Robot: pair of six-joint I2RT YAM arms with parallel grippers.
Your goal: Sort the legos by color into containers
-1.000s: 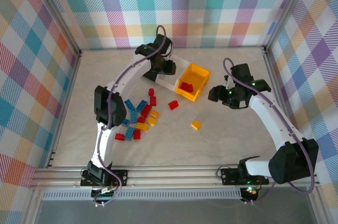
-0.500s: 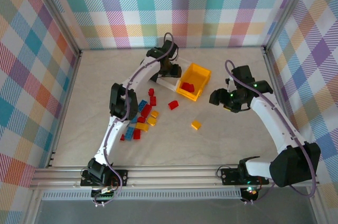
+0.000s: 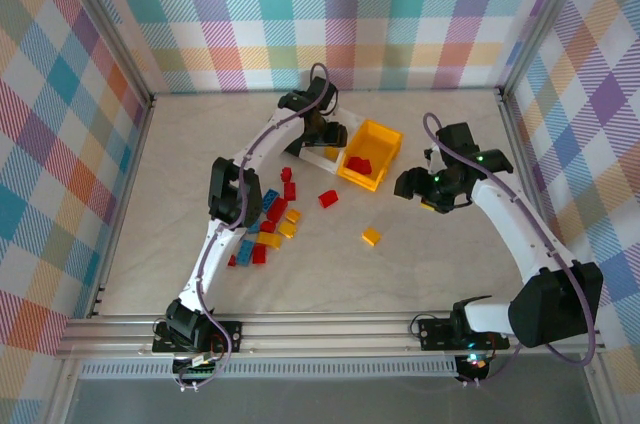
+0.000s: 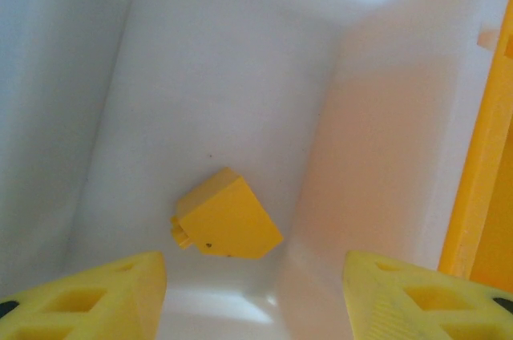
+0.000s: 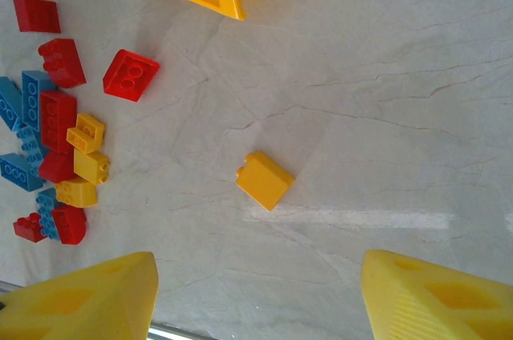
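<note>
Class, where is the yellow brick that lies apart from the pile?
The yellow brick lies alone on the table, right of the pile, nearer the arm bases than the yellow bin.

Yellow-orange bin (image 3: 380,144): open-topped, set askew near middle of worktop (image 3: 450,274), red brick (image 3: 358,164) inside. White bin (image 4: 232,67): joined to its left side, one yellow sloped brick (image 4: 227,216) lying on bin floor. Loose pile of red, blue and yellow bricks (image 3: 265,226): on worktop, nearer than bins and to their left, packed close. Single red brick (image 3: 328,198): just in front of yellow-orange bin. Single yellow brick (image 3: 371,236): alone, well apart from pile.
</note>
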